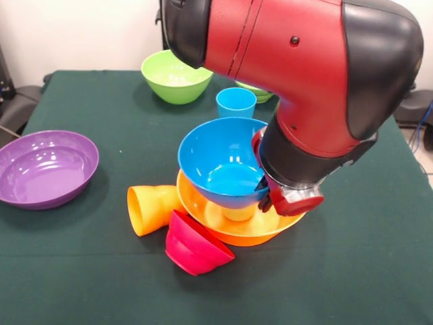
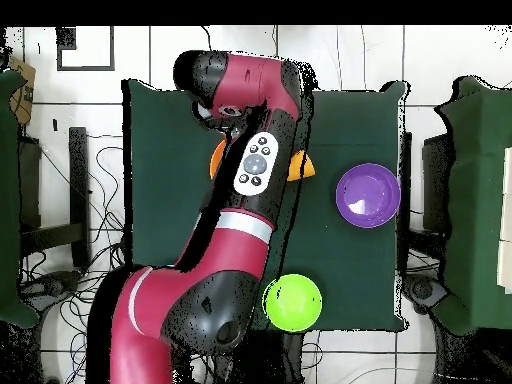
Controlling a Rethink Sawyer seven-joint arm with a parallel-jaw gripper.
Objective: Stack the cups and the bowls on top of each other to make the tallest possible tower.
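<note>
In the front view my gripper (image 1: 264, 187) is shut on the right rim of a large blue bowl (image 1: 216, 162). The bowl tilts towards the camera above the wide orange bowl (image 1: 237, 230) and a short yellowish piece (image 1: 240, 213) that I cannot identify. An orange cup (image 1: 152, 208) lies on its side against the orange bowl's left. A small red bowl (image 1: 196, 245) leans on its side at the front. A blue cup (image 1: 236, 103) stands upright behind. In the overhead view the arm hides the gripper and the stack; only orange edges (image 2: 300, 166) show.
A purple bowl (image 1: 46, 168) sits at the left, and also shows in the overhead view (image 2: 368, 195). A large green bowl (image 1: 176, 76) stands at the back, and also shows in the overhead view (image 2: 292, 302). A small green bowl (image 1: 258, 94) peeks out behind the arm.
</note>
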